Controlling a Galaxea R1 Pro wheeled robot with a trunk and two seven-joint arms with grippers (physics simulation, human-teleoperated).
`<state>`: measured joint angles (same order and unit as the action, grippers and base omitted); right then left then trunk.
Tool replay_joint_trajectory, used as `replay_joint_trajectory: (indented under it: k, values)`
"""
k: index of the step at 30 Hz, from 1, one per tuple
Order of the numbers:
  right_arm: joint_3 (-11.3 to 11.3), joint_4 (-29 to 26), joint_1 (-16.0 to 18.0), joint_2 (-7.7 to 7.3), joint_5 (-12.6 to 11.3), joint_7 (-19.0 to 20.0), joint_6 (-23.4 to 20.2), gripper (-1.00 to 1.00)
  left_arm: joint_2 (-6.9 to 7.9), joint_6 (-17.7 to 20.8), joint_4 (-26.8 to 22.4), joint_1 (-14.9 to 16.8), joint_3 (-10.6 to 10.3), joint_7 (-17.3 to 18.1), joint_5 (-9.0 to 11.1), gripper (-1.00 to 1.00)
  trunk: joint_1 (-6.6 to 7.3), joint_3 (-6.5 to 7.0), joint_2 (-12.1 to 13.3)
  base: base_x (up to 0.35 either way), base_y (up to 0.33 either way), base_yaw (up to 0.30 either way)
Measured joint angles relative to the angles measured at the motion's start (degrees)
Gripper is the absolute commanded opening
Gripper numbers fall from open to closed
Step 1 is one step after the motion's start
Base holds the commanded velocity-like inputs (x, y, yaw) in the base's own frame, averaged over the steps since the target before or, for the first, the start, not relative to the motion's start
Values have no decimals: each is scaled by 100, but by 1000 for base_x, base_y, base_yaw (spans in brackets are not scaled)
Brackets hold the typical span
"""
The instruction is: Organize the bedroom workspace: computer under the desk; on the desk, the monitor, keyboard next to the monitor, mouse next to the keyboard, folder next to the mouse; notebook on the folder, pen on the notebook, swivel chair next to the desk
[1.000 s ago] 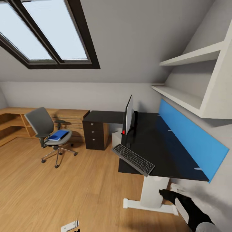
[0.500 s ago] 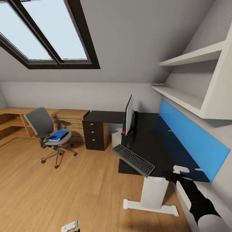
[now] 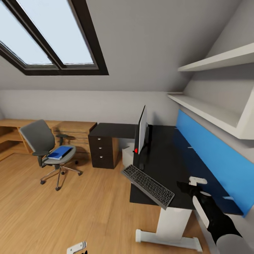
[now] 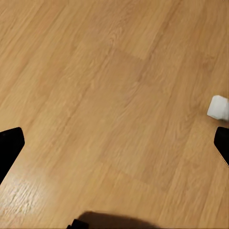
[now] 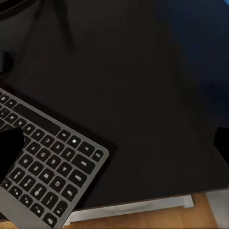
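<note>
Got the right gripper (image 3: 189, 183) spread wide with nothing in it, hovering over the desk (image 3: 165, 155) just beside the near end of the keyboard (image 3: 148, 181). Puts the keyboard off to the gripper's left, toward the monitor (image 3: 142, 128), not between the fingers. Lies slantwise there, long axis running diagonal to the desk's front edge, one corner poking out past it. Probably calls for squaring that up first, and with the right arm, being by far the nearer. Got the left gripper (image 4: 116, 145) open and empty too, down low over bare floor. Leaves the folder (image 3: 59, 152) sitting on the chair (image 3: 37, 135), well apart from both arms. Can't pick out the mouse for sure
</note>
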<state>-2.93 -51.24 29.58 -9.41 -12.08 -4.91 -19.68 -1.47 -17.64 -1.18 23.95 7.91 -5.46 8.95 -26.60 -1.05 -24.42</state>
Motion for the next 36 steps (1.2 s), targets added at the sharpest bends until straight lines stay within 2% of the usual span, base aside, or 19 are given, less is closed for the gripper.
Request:
replay_joint_trajectory:
  k: [2, 7, 18, 24, 36]
  values:
    - [77, 158, 0, 4, 114, 1, 176, 100, 0, 0, 0, 0, 0, 2, 0, 100, 0, 0, 0, 334, 0, 0]
    - [179, 248, 0, 11, 270, 0, 255, 100, 1, -5, 0, 0, 0, 3, 0, 100, 0, 0, 0, 335, 5, 0]
    - [209, 441, -2, 29, 300, 258, 281, 100, 17, -14, 0, 0, 2, 3, 3, 100, 0, 0, 0, 331, 99, 0]
    - [216, 518, -4, 31, 301, 277, 280, 100, 21, -12, 0, 0, 0, 3, 6, 100, -1, 0, 0, 290, 12, 0]
    - [227, 915, 0, 37, 311, 247, 242, 100, 25, -10, 0, 0, 2, 3, 2, 100, -3, 0, 0, 73, 1, 0]
